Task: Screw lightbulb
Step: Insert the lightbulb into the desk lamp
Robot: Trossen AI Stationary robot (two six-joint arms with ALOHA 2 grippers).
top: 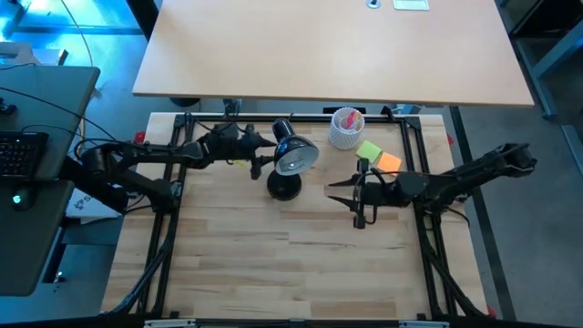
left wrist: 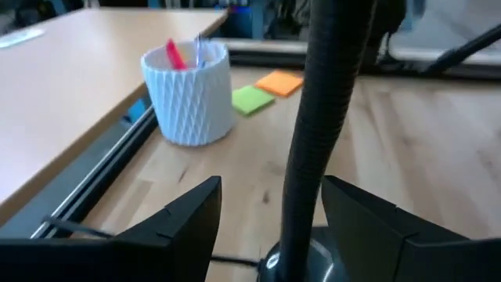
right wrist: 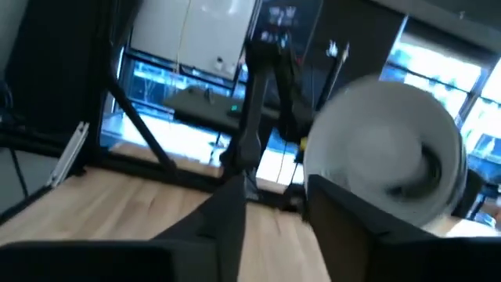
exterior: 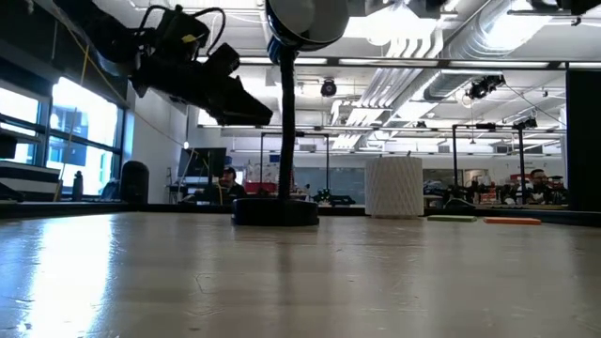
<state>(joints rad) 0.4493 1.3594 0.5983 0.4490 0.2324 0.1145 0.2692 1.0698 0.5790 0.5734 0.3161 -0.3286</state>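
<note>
The black desk lamp stands at the back middle on its round base [top: 284, 187]. Its head [top: 295, 155] faces toward the front and right, pale inside. I cannot make out the lightbulb apart from that pale inside [right wrist: 376, 149]. My left gripper [top: 269, 152] is open, raised above the table, with its fingertips by the lamp's neck [left wrist: 313, 133]. My right gripper [top: 335, 193] is open and empty, to the right of the lamp and pointing at its head. My left gripper comes level at the lamp's neck [left wrist: 301, 204] from the table's left, both fingertips still left of it. The finger on the left of my left wrist view does not touch the neck. I cannot tell whether the other finger touches it.
A white ribbed cup [top: 347, 128] with pens stands at the back, right of the lamp. A green note pad [top: 369, 150] and an orange one [top: 389, 162] lie beside it. A tan desk [top: 328, 46] stands beyond the far edge, across a gap.
</note>
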